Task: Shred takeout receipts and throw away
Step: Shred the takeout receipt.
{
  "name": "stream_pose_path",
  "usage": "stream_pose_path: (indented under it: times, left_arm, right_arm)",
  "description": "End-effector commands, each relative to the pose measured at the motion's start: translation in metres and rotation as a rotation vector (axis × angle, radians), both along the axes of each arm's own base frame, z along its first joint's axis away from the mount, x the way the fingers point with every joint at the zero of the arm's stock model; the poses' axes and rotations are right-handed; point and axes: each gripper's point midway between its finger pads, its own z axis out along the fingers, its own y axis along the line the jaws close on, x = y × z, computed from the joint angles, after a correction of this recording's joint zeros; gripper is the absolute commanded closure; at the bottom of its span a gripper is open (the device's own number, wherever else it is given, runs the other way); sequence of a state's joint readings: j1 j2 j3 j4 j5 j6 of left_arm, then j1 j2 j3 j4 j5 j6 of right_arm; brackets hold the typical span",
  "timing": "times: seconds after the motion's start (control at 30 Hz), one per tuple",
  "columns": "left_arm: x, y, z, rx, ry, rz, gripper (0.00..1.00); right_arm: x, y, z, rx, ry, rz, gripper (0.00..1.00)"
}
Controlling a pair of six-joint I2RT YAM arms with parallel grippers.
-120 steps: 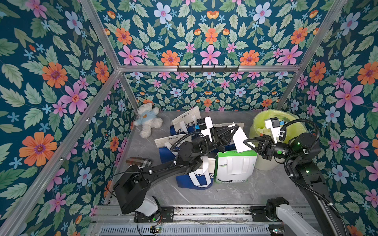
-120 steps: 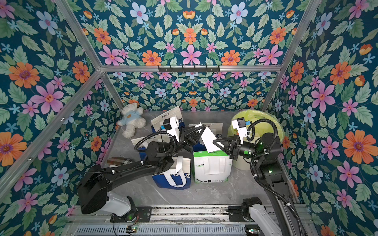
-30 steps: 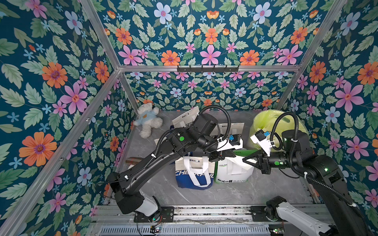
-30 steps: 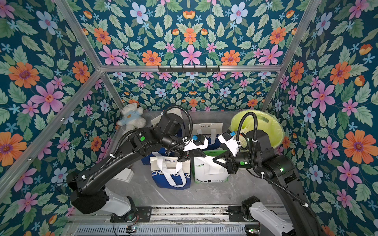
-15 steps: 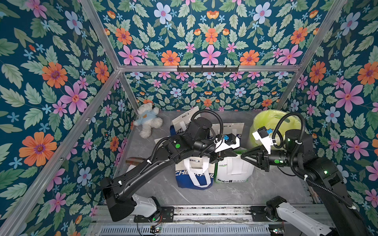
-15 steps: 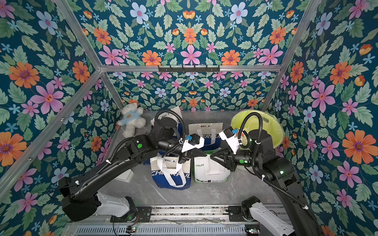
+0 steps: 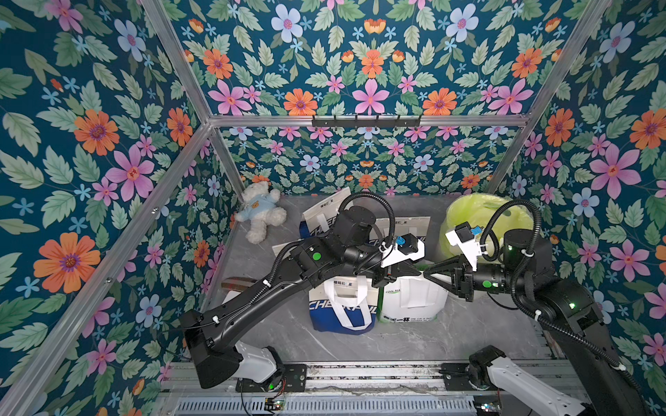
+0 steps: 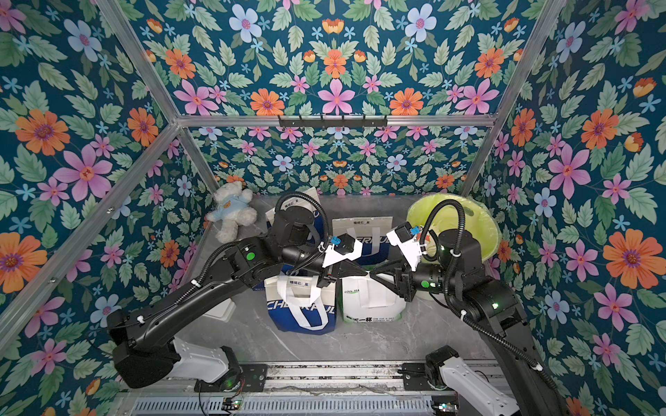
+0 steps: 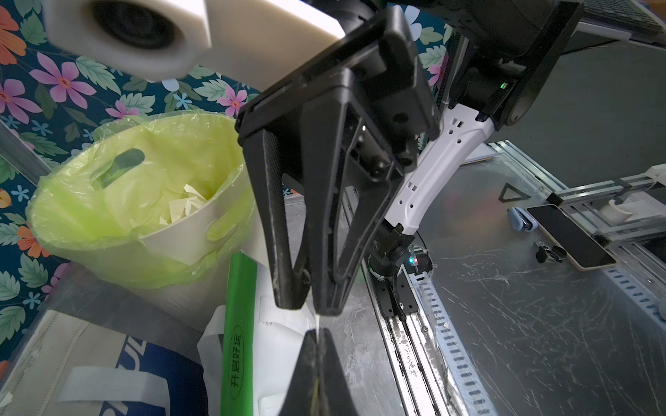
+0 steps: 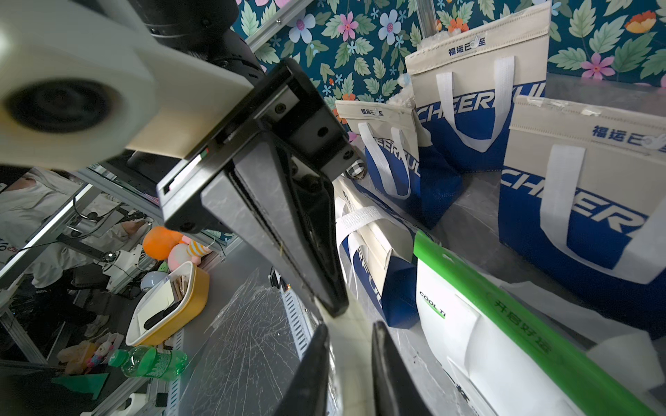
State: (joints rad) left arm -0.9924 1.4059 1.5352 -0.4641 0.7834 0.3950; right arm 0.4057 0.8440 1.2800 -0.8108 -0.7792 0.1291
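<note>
Held receipt [image 9: 318, 323]: a thin pale slip, which I see edge-on, pinched in the closed tips of the left gripper [image 9: 317, 333].
Free end: lies between the parted fingers of the right gripper [image 10: 349, 326] (contact unclear to me).
Torn scraps [image 9: 187, 203]: small white pieces inside the lime-lined bin [image 9: 173, 234].

The left wrist view gives the takeout receipt [image 9: 317, 322] only edge-on, a hair-thin pale line running out of the left fingers [image 9: 304, 367]; its length and print cannot be read. In the right wrist view a blurred cream strip [image 10: 351, 335] between the right fingers [image 10: 310, 367] is probably the same slip. In both top views it is lost at mid-frame where the arms meet, above the white-and-green bag [image 7: 411, 299]. The left arm [image 7: 310, 266] covers much of the rear blue-and-white bags [image 7: 317, 212] and most of a brown object [image 7: 236, 283] at centre left. The right arm [image 7: 576, 313] runs off the lower right edge.
</note>
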Motion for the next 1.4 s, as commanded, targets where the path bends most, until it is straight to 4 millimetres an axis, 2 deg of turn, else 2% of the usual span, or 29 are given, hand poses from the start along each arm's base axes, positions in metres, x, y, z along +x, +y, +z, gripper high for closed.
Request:
stream_pose_path:
  times: [0.0, 0.27, 0.4, 0.5, 0.63, 0.77, 1.03, 1.17, 1.3, 1.37]
  left_arm:
    - [-0.001, -0.001, 0.007, -0.028, -0.009, -0.011, 1.0]
    - [-0.001, -0.001, 0.007, -0.03, -0.011, -0.009, 1.0]
    - [0.0, -0.001, 0.008, -0.037, -0.016, -0.005, 1.0]
    - [0.001, -0.002, 0.007, -0.036, -0.019, 0.001, 1.0]
    - [0.009, -0.003, 0.008, -0.054, -0.055, 0.045, 1.0]
    - [0.018, -0.007, 0.017, -0.132, -0.181, 0.153, 1.0]
    - [0.006, -0.025, 0.033, -0.309, -0.342, 0.235, 1.0]
    - [0.001, -0.02, 0.041, -0.37, -0.362, 0.275, 1.0]
    - [0.005, 0.002, 0.059, -0.466, -0.38, 0.361, 1.0]
    - [0.008, 0.013, 0.07, -0.505, -0.392, 0.406, 1.0]
  right_arm:
    - [0.001, 0.002, 0.006, 0.02, -0.017, 0.01, 0.76]
    - [0.002, 0.003, 0.003, 0.022, -0.008, 0.01, 0.88]
    - [0.003, 0.003, 0.003, 0.025, -0.003, 0.002, 1.0]
    - [0.007, 0.002, 0.001, 0.029, 0.023, -0.025, 1.0]
    - [0.028, -0.005, -0.004, 0.011, 0.094, -0.161, 1.0]
    - [0.045, -0.013, -0.012, 0.008, 0.204, -0.301, 1.0]
    - [0.076, -0.058, -0.044, -0.093, 0.276, -0.673, 1.0]
    - [0.086, -0.078, -0.036, -0.134, 0.229, -0.791, 1.0]
    - [0.104, -0.103, -0.02, -0.253, 0.12, -0.899, 1.0]
    - [0.116, -0.121, -0.015, -0.28, 0.106, -0.961, 1.0]
